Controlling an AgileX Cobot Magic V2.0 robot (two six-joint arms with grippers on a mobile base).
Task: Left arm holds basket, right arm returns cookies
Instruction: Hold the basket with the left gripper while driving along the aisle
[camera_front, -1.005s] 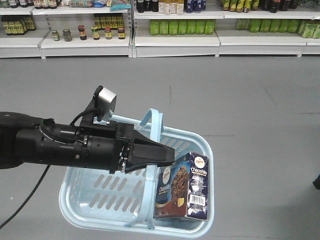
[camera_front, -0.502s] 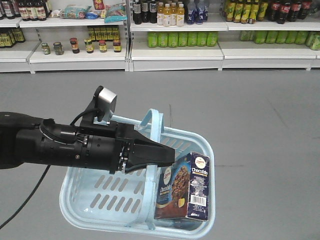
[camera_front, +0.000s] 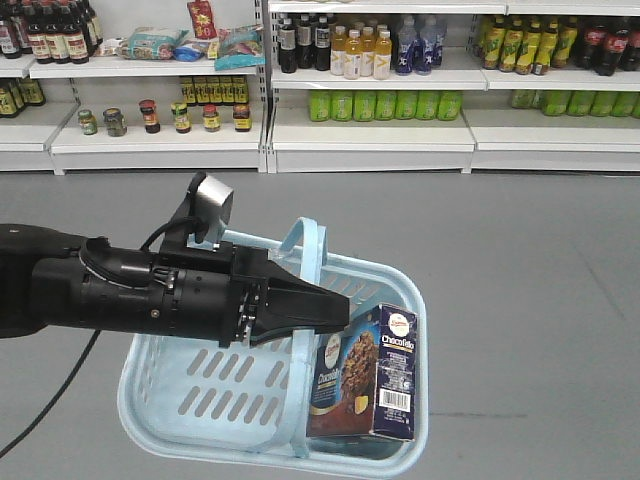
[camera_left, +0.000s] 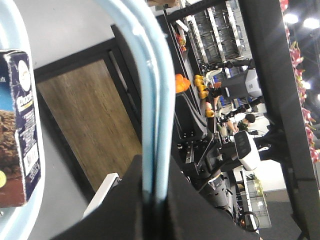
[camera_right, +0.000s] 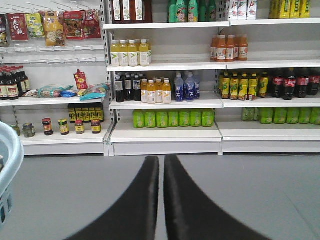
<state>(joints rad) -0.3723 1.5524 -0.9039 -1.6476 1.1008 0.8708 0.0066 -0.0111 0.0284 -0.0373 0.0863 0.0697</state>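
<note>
In the front view the light blue basket (camera_front: 180, 375) hangs over the grey floor. My left gripper (camera_front: 335, 312) is shut on its two hoop handles (camera_front: 308, 250), which are pressed together. The left wrist view shows both handles (camera_left: 152, 100) clamped between the black jaws of the left gripper (camera_left: 154, 200). The cookies (camera_front: 365, 385), a dark navy-and-brown box, stand upright in the basket's near right corner and also show in the left wrist view (camera_left: 17, 125). My right gripper (camera_right: 161, 159) is shut on nothing, pointing at the shelves. It is out of the front view.
White store shelves (camera_front: 360, 130) run across the back beyond a stretch of grey floor. They carry drink bottles (camera_front: 360, 50) and small jars (camera_front: 190, 115). The basket's rim (camera_right: 7, 150) shows at the left edge of the right wrist view.
The shelves have slid down and to the right in the front view, so more upper shelving shows. The left arm, basket and cookies keep the same places in the frame.
</note>
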